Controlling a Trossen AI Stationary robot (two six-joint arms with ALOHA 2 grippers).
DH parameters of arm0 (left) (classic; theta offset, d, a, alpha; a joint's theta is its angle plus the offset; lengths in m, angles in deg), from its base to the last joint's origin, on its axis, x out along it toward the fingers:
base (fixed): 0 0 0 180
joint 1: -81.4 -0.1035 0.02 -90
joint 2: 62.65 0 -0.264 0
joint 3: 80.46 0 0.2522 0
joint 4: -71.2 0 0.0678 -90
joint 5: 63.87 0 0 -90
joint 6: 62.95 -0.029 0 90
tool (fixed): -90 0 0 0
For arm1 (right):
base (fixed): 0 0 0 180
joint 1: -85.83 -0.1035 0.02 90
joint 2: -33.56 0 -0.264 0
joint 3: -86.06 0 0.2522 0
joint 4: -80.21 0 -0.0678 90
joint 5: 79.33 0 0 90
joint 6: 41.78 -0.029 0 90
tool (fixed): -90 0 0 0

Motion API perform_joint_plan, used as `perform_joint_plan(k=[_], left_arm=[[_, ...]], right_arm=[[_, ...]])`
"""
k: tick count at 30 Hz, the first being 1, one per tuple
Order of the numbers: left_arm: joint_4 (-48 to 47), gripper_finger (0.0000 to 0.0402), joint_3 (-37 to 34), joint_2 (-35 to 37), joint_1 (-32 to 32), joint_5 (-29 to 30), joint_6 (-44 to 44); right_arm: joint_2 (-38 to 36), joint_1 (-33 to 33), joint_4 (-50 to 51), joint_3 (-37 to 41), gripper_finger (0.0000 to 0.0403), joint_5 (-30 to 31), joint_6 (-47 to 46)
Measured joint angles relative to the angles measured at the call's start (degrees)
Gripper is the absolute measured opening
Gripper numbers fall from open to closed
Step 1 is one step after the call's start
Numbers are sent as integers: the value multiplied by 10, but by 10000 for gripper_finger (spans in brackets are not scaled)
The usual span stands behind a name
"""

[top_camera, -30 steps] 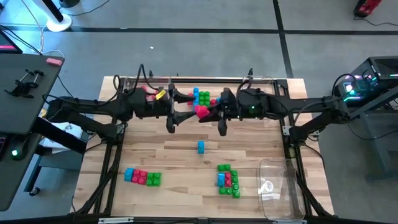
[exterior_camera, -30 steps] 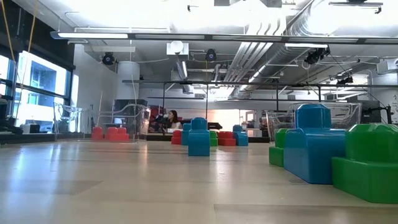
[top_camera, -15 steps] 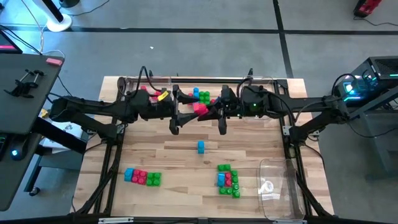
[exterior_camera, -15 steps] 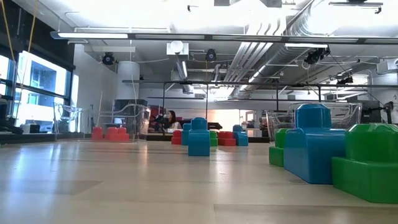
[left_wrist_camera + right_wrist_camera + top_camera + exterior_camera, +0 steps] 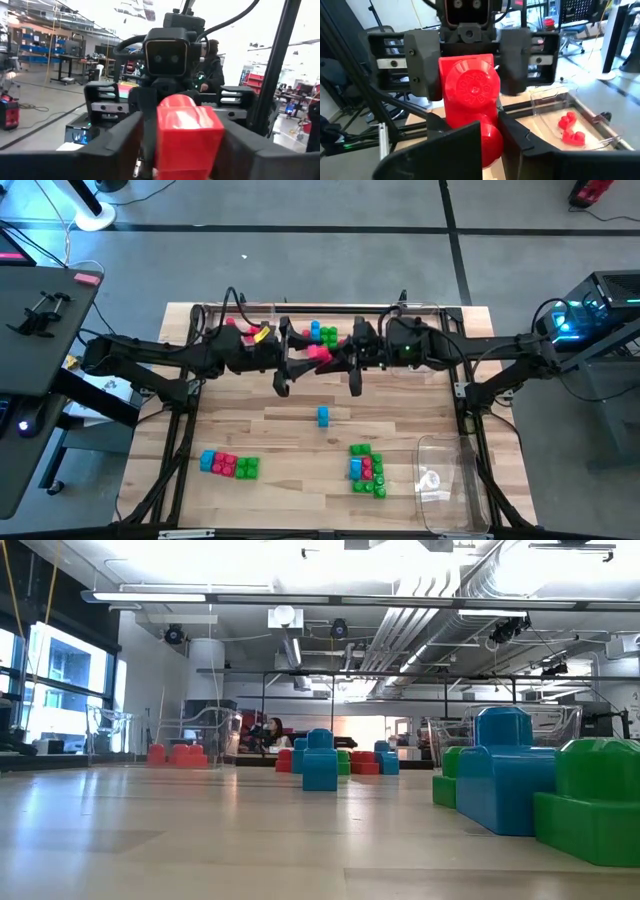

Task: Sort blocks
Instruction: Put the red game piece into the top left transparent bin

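A pinkish red block piece (image 5: 319, 353), two studded bricks joined, hangs in the air over the far middle of the table. My left gripper (image 5: 300, 352) comes at it from the left and my right gripper (image 5: 340, 356) from the right; the right is shut on it, the left still closing. In the right wrist view its round studs (image 5: 472, 89) face the camera. A single blue block (image 5: 323, 416) stands on the table's middle. A blue, red and green row (image 5: 228, 465) lies near left. A green, blue and red cluster (image 5: 367, 470) lies near right. My left gripper is closing on the red block piece (image 5: 187, 132) between its two fingers (image 5: 125, 145), level, from the table's left. The piece is lifted clear. My right gripper pinches the same piece at its other end (image 5: 489, 142) between its fingers (image 5: 447, 150), level, from the table's right.
A clear tray (image 5: 300, 315) along the far edge holds red blocks (image 5: 322, 333), with blue and green ones beside it; red ones show in it in the right wrist view (image 5: 570, 127). Another clear tray (image 5: 443, 480) sits at the near right corner. A person is in the room behind the table (image 5: 272, 730).
My left gripper has edged a little toward the table's right, closer to the right gripper. The red piece between them has shifted slightly toward the far edge.
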State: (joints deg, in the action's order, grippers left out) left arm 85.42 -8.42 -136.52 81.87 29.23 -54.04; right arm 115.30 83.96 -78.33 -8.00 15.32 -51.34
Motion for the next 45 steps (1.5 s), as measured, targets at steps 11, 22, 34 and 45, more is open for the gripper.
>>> perform_joint_plan(k=[11, 22, 34, 45], left_arm=[[19, 101, 0, 0, -12, 10, 9], [-235, 101, 0, 119, -78, 139, -26], [-684, 101, -44, 139, -260, 311, 187], [-687, 194, -50, 62, -387, 243, 154]], right_arm=[[-1, -1, -5, 0, 57, 63, 37], [-58, 0, 73, 0, 183, 178, 66], [-83, 4, 161, 0, 188, 214, 19], [-82, 3, 170, 0, 188, 214, -6]])
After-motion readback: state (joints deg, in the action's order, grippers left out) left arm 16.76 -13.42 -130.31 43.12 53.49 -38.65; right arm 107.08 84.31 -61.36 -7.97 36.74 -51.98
